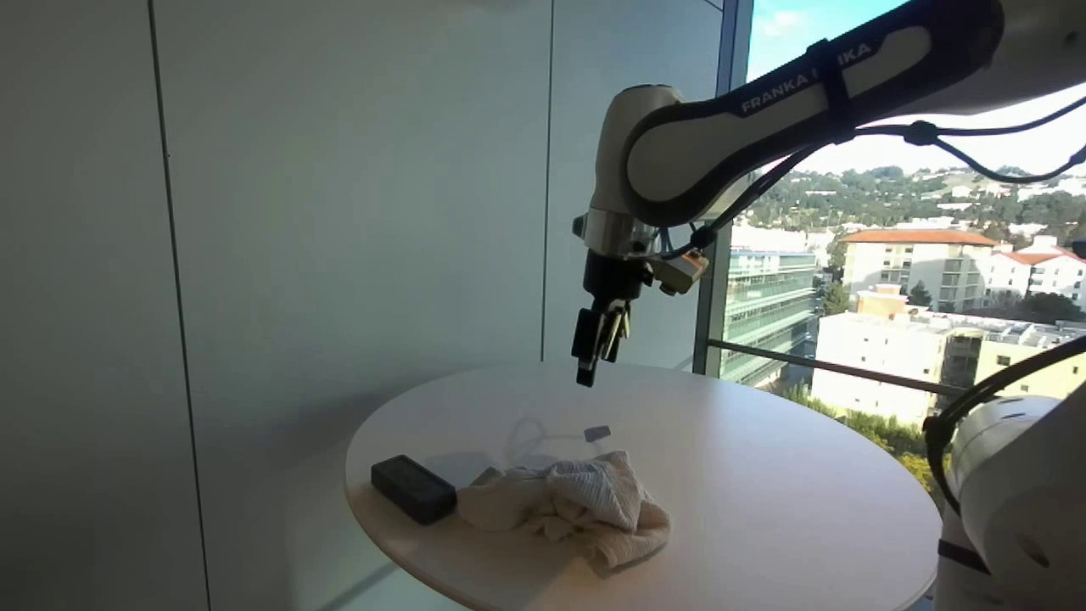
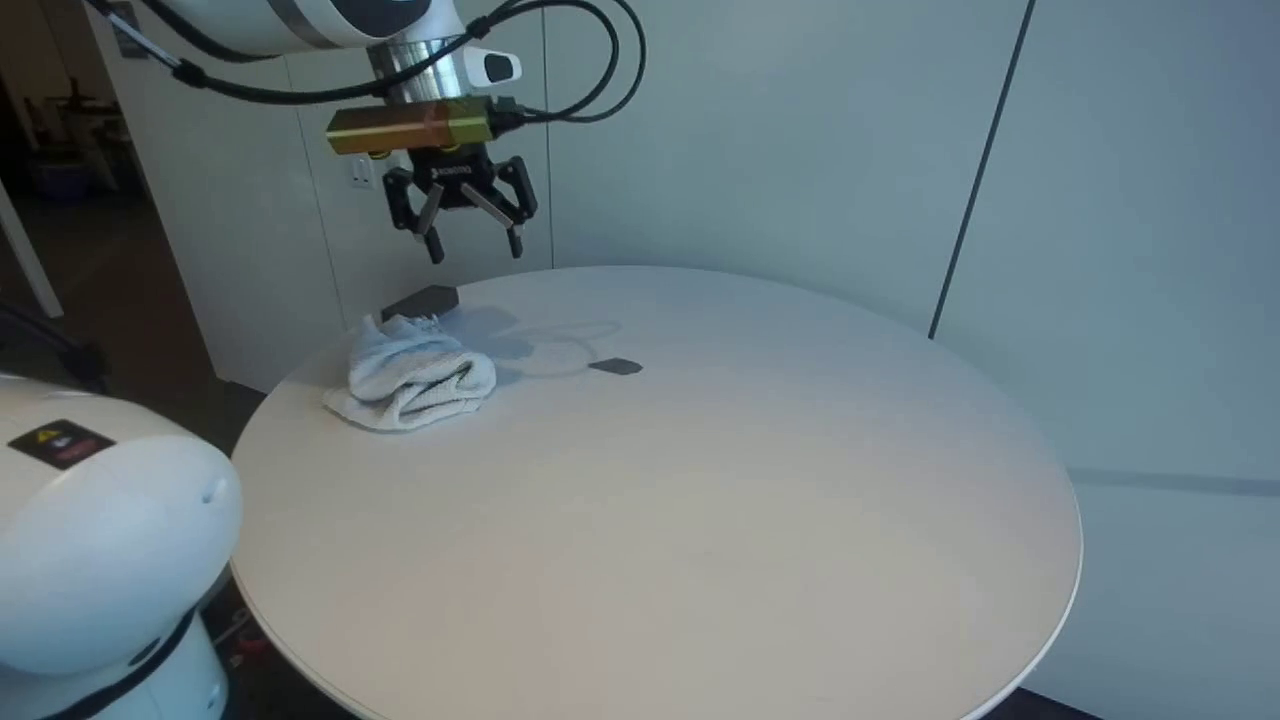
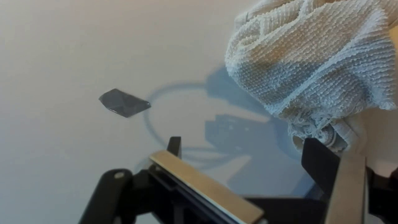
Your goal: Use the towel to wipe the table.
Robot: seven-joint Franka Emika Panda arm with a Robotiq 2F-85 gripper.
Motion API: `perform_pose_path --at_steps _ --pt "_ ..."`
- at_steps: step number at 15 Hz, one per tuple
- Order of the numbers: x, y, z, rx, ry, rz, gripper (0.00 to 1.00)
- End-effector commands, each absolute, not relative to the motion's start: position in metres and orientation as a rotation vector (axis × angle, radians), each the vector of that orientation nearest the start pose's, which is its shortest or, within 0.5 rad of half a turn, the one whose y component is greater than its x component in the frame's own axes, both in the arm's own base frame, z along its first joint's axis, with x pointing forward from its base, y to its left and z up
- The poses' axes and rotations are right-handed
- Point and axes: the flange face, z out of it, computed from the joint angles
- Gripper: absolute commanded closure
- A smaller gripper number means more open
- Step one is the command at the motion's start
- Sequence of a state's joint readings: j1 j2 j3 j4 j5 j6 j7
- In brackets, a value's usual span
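towel (image 3: 311, 68) fringe (image 3: 314, 123), clearest in wrist view

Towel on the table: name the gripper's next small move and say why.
Probably shift the gripper sideways over the towel: it hangs open and empty above the table, and the wrist view shows the towel off to one side.

The arm (image 1: 687, 161) was white, with black borders (image 1: 971, 30) and the pale word "FRANKA" (image 1: 774, 93). Black cables (image 2: 290, 97) ran along it. At the silvery wrist (image 2: 418, 70) there was a box (image 2: 400, 128) of gold and orange colour. The pincer (image 2: 476, 251) was black, with pale plates (image 3: 205, 184). A dark label (image 2: 70, 450) carried a yellow triangle (image 2: 47, 436).
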State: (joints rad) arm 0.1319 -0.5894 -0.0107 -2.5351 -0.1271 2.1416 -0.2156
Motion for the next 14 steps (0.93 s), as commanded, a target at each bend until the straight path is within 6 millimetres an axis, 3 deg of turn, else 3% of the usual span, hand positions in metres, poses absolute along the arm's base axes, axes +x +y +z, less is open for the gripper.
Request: perform_pose_path --at_steps 1,6,9,13,14 --pt "0.404 0.065 0.451 -3.010 -0.814 -0.215 0.00" --pt "0.394 0.083 0.396 -2.823 -0.990 0.154 0.00" --pt "0.390 0.069 0.365 -2.746 -1.088 0.385 0.00" --pt "0.389 0.049 0.348 -2.729 -1.088 0.465 0.00" --pt "0.390 0.043 0.348 -2.741 -1.074 0.441 0.25"
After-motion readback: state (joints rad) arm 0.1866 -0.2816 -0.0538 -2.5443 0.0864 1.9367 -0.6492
